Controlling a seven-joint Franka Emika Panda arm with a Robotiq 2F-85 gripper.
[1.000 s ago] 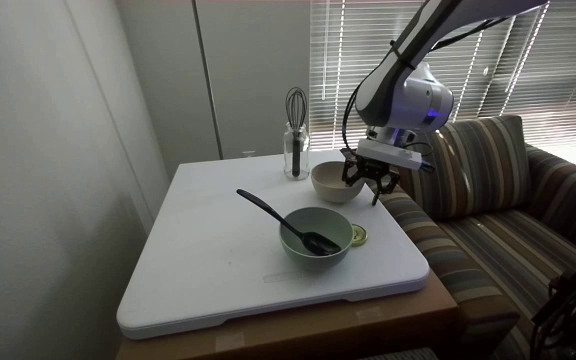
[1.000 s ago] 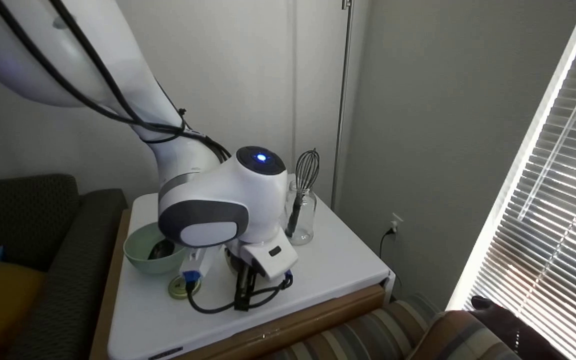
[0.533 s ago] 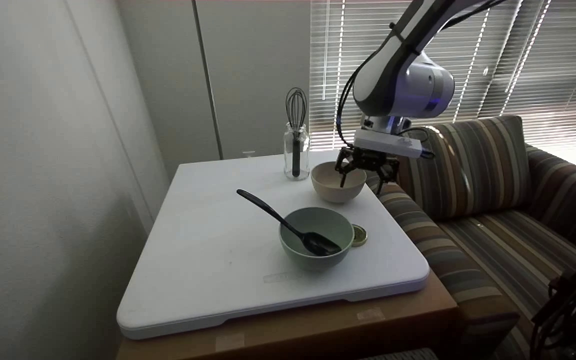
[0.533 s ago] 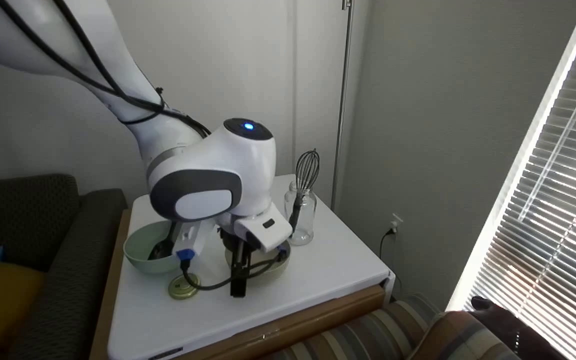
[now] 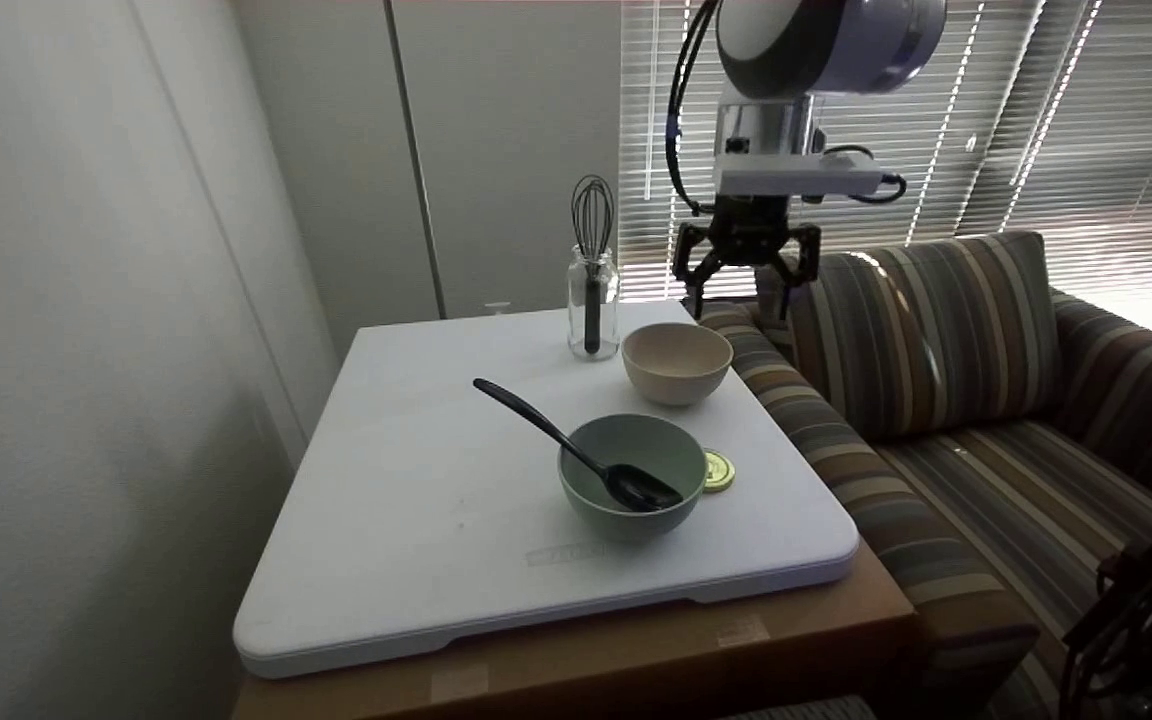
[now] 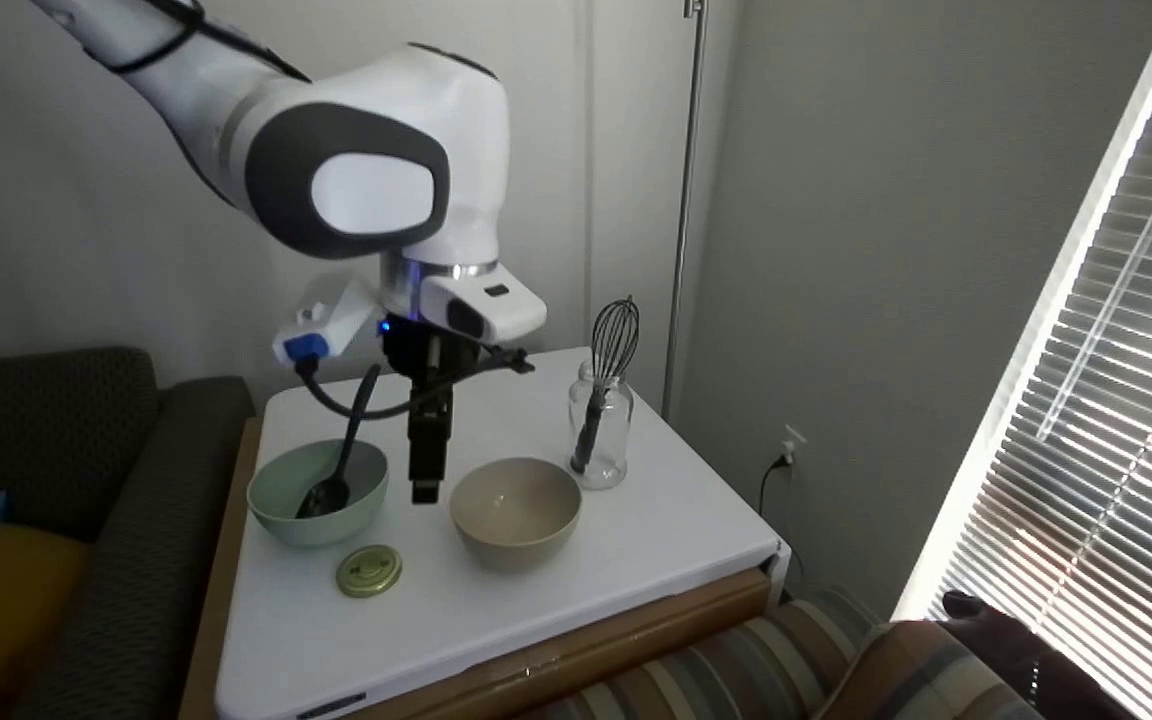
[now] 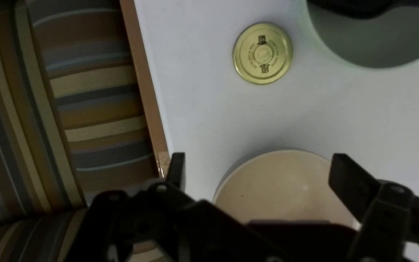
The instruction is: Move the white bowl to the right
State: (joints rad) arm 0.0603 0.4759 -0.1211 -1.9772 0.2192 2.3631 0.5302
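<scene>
The white bowl (image 5: 676, 372) stands upright at the table's far right in an exterior view, beside the glass jar. It also shows in an exterior view (image 6: 516, 525) and in the wrist view (image 7: 282, 189), where its lower part is hidden by the gripper. My gripper (image 5: 740, 308) is open and empty, pointing down above the bowl and apart from it. In an exterior view the gripper (image 6: 426, 490) shows edge-on, above the table near the bowl. In the wrist view the fingers of the gripper (image 7: 258, 163) are wide apart, one over the bowl's rim and one outside it.
A grey-green bowl (image 5: 626, 520) with a black spoon (image 5: 576, 450) stands near the white bowl. A gold lid (image 6: 369, 571) lies between them. A glass jar (image 6: 600, 430) holds a whisk (image 6: 615, 340). A striped couch (image 5: 836, 470) adjoins the white table (image 5: 416, 520).
My gripper has risen from low beside the bowl to well above it and now hangs straighter. The fingers stay open. The white bowl has not moved.
</scene>
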